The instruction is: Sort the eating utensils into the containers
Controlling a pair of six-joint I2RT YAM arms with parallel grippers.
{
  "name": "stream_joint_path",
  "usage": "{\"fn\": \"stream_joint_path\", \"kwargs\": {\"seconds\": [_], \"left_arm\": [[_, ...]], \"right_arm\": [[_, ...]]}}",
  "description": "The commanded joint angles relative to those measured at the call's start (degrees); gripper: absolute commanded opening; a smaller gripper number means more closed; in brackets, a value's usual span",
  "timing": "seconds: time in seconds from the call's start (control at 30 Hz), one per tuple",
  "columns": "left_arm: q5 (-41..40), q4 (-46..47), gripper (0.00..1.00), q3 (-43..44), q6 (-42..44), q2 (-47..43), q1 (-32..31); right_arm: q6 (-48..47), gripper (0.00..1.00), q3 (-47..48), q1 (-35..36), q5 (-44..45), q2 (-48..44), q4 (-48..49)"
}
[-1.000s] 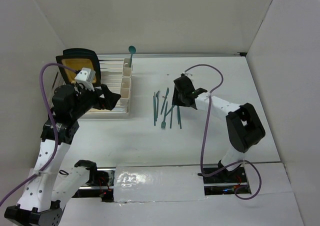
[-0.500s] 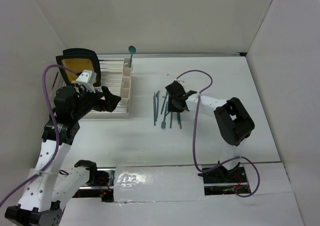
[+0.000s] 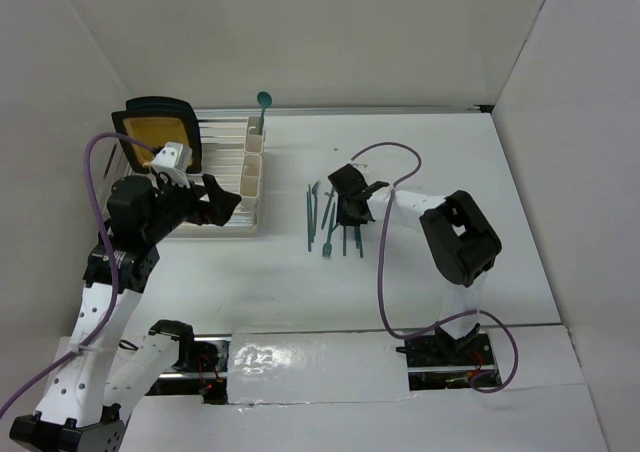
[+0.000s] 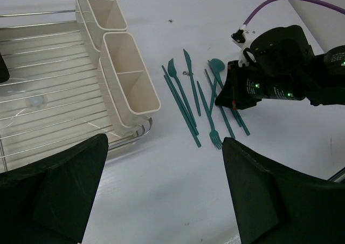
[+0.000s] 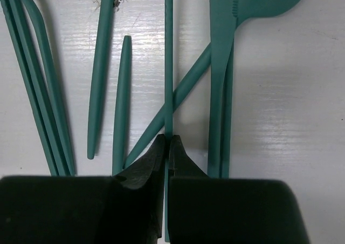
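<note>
- Right gripper [image 5: 167, 146] is down on the loose pile of teal utensils [image 3: 332, 217], mid-table, to the robot's right of the containers [image 3: 252, 177].
- Jaws are drawn almost together, with one thin straight chopstick [image 5: 168, 66] pinched between the tips. It reads as a grip and not a mere touch.
- In the wrist view the chopstick's long axis runs straight ahead from the fingertips. In the top view the pile lies roughly near-to-far on the table [image 3: 450, 152].
- The held piece is a plain stick with no head, so I can tell it is a chopstick, not a fork, knife or spoon.
- A handle [image 5: 183, 90] crosses the held chopstick on a diagonal just ahead of the tips and touches it. A knife and a spoon lie close on one side and two loose handles on the other.
- My judgement is that a lift could drag the crossing piece along.
- The containers lie to the robot's left of the pile, with their open tops up, against the edge of the dish rack [image 4: 48, 93]. One spoon [image 3: 263, 100] already stands in the far one.
- Left gripper [image 3: 218, 200] hangs just beside the containers, fingers spread wide, holding nothing.
- The left arm is nearer the containers, but only the right has a utensil, so the carry runs leftward across the table.
</note>
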Motion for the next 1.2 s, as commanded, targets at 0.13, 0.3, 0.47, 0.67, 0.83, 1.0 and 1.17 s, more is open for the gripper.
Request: {"fn": "stream_joint_path", "kwargs": {"seconds": [0.13, 0.3, 0.47, 0.67, 0.83, 1.0, 1.17], "left_arm": [[-2.0, 1.4, 1.00, 0.2, 0.4, -0.9, -0.2], [-2.7, 1.8, 1.00, 0.4, -0.5, -1.2, -0.3], [-2.3, 2.9, 1.00, 0.1, -1.1, -0.6, -0.4], [-4.9, 2.3, 1.00, 0.7, -1.9, -0.1, -0.3], [-4.6, 2.8, 1.00, 0.4, -0.7, 1.0, -0.1], [-6.0, 3.9, 1.00, 1.6, -0.1, 3.6, 0.0], [-6.0, 6.4, 1.00, 1.5, 1.4, 6.0, 0.1]], "right_arm": [[-2.8, 0.00, 5.0, 0.7, -2.7, -9.4, 0.6], [-12.2, 0.00, 5.0, 0.0, -14.7, -20.7, 21.1], [-16.7, 0.00, 14.9, -0.7, -20.5, -17.1, 39.5], [-19.8, 0.00, 30.1, 1.5, -23.3, -2.0, 52.5], [-17.9, 0.00, 35.3, 2.2, -21.7, 9.4, 61.0], [-16.5, 0.00, 41.4, 2.2, -22.9, 17.0, 61.4], [-15.8, 0.00, 46.9, 2.2, -23.6, 22.1, 60.1]]}}
